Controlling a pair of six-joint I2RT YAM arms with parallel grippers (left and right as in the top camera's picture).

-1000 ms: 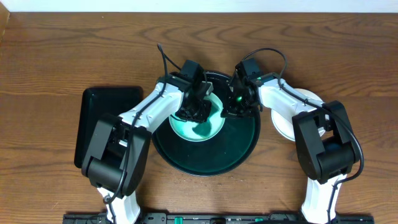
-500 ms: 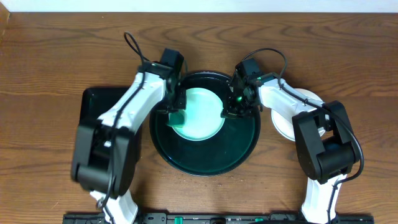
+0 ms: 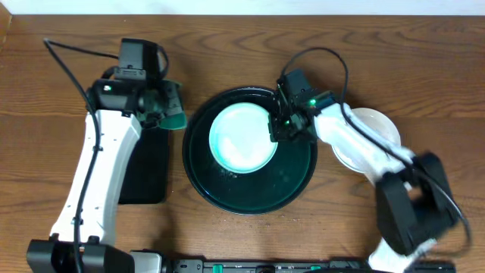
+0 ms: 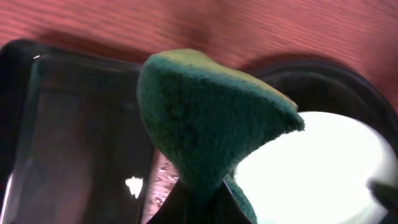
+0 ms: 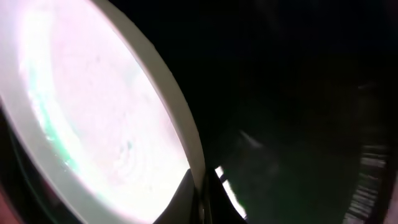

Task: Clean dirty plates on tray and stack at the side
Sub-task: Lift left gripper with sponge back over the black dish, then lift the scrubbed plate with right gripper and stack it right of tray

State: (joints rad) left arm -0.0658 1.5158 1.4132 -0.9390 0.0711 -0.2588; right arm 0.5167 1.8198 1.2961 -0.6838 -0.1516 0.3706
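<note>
A brown wooden table (image 3: 30,152) fills the overhead view. Left of centre lies a black rectangular tray (image 3: 144,171), partly hidden. A dark green sponge (image 3: 174,114), folded, is at its upper right corner.

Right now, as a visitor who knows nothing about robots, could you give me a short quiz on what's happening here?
1. True or false: the left gripper holds a green sponge.
2. The right gripper grips the pale plate on the round tray by its: A) centre B) rim C) underside alone.
3. Fill in: the white plate on the table lies on the robot's ____ of the round tray.
Key: 1 true; 2 B; 3 right.
</note>
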